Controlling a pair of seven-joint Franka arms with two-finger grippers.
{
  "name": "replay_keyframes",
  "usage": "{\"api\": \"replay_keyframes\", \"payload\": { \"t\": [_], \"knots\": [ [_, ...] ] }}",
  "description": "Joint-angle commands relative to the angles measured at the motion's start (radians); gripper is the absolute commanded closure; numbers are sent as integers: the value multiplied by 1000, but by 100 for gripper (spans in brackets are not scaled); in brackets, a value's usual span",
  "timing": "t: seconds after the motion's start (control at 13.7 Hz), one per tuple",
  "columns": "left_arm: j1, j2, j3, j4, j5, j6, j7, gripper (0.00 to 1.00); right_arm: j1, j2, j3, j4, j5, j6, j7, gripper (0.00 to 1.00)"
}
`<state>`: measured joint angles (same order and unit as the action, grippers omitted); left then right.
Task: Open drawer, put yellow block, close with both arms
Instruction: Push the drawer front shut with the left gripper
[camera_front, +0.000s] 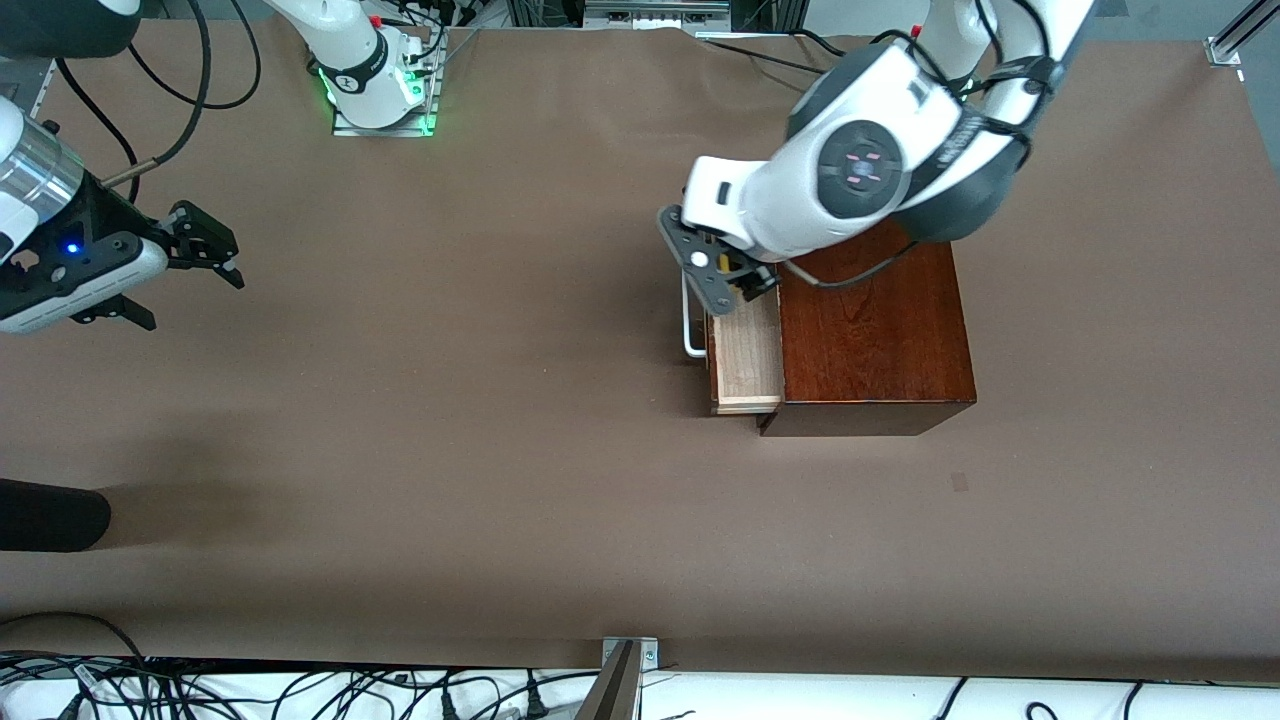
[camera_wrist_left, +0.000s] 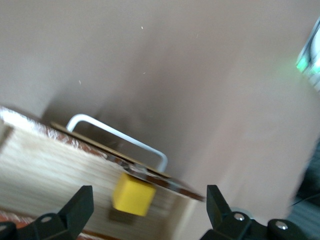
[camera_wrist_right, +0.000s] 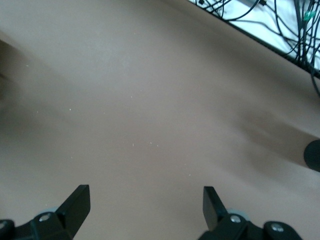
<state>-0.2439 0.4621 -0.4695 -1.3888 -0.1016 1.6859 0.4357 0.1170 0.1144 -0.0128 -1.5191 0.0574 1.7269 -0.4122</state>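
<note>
Standing toward the left arm's end of the table (camera_front: 520, 480), the glossy mahogany box (camera_front: 875, 335) is a plain rectangular block with a polished, faintly grained top. Its drawer (camera_front: 747, 362) is pulled out toward the right arm's end, showing a pale light-wood tray with fine straight grain, a dark reddish-brown front and a white U-shaped bar handle (camera_front: 690, 320). The yellow block (camera_wrist_left: 133, 195), a small bright cube with plain faces, lies inside the tray close against the drawer front, at the end of the tray farther from the front camera.

Matte brown covering, smooth with slight creases, spreads over the whole table. Black cables trail over a white strip along the edge nearest the front camera.

Bent sharply at the wrist, the left arm holds the left pincer (camera_front: 722, 272) over the open drawer, its black fingers (camera_wrist_left: 77, 205) spread wide with the yellow block lying loose between them in the left wrist view. The right arm waits at its own end of the table, the right pincer (camera_front: 205, 250) held above bare brown covering, fingers (camera_wrist_right: 75, 202) spread apart.
</note>
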Motion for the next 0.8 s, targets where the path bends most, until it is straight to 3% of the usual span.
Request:
{"api": "replay_keyframes", "payload": {
  "t": [0.0, 0.22, 0.44, 0.73],
  "knots": [
    [-66, 72, -3, 28, 112, 52, 164, 0, -20, -27, 18, -59, -13, 5, 48, 0],
    [-135, 147, -4, 22, 270, 121, 285, 0, -20, -35, 14, -78, -30, -30, 170, 0],
    [-153, 214, -4, 21, 348, 182, 374, 0, -20, -54, 1, -79, -51, -93, 181, 0],
    [-169, 225, 6, -25, 393, 178, 367, 0, -20, -58, -44, -72, -50, -104, 165, 0]
  ]
}}
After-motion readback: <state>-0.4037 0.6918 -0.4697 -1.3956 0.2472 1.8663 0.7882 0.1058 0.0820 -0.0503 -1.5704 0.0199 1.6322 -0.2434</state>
